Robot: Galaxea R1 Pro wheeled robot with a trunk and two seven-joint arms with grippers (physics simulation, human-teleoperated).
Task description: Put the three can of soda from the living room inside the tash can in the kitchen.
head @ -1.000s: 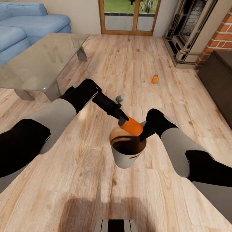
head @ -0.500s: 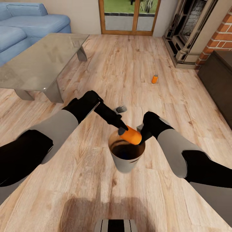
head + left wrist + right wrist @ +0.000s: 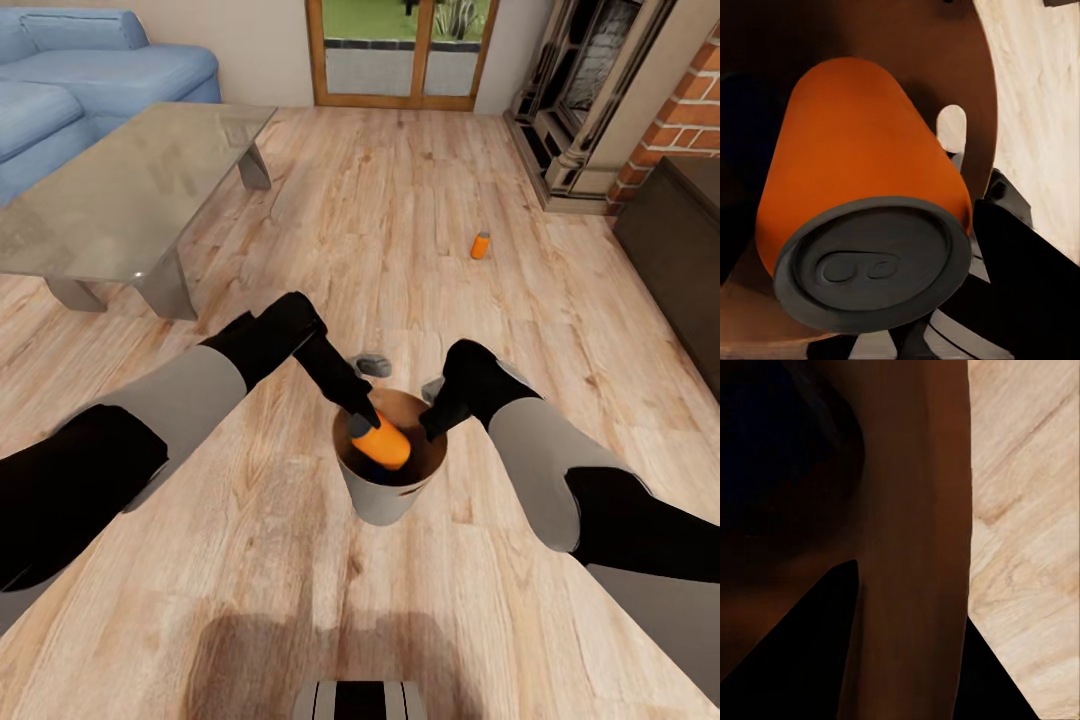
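Above the wooden living-room floor hangs the grey tapered bin; left gripper, closed on the tilted bright orange can, holds it inside the rim, long axis toward 4 o'clock, while the right gripper pinches the bin's 2 o'clock wall.

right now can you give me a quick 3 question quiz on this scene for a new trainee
1. True or false: the orange can carried by the left end effector is inside the mouth of the bin.
2. Where is the second orange can? A) on the glass coffee table B) on the wood floor near the fireplace C) on the sofa
3. Fill in: the right end effector is at the bin's ____.

Key
1. True: its lower end sits within the brown interior.
2. B.
3. Rim.
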